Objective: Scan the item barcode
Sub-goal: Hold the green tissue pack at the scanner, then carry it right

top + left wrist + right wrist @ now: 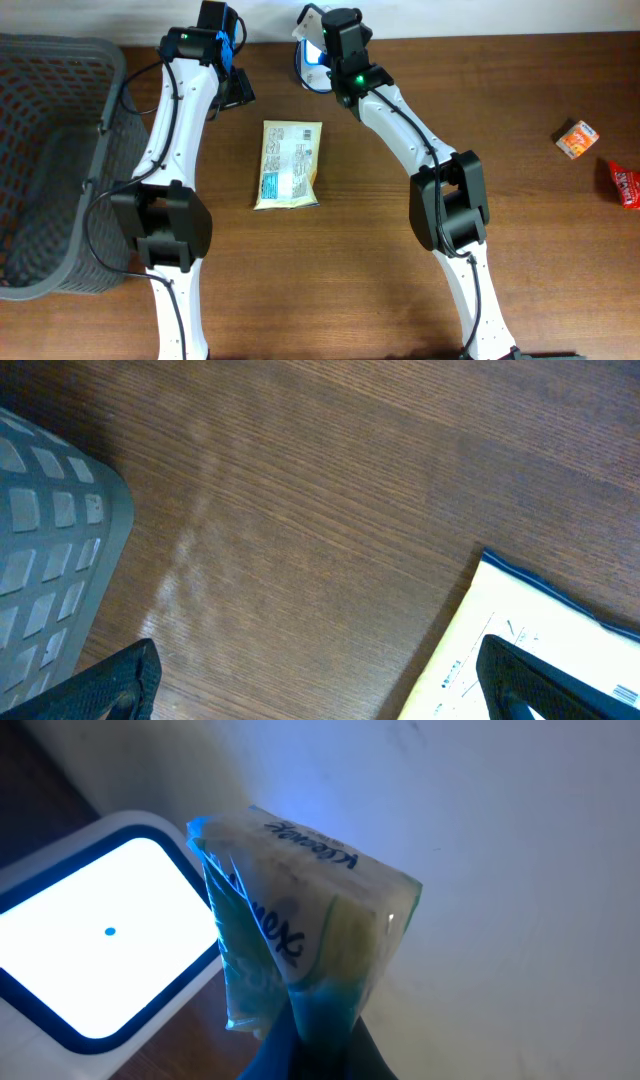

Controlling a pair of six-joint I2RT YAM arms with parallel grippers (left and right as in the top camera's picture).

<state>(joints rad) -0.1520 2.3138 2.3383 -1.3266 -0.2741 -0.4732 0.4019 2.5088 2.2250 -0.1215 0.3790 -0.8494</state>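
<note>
Your right fingers [300, 1045] clench the tissue pack [300, 910] by its lower end, just beside the lit scanner [90, 940] at the worktop's [520, 230] far edge, its long axis rising from them, while your left fingers [238, 92] hang released between basket [60, 60] and yellow packet [290, 165].

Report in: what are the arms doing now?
Right end effector shut on tissue pack, beside lit scanner. Left end effector open, empty. Nothing in the way.
</note>
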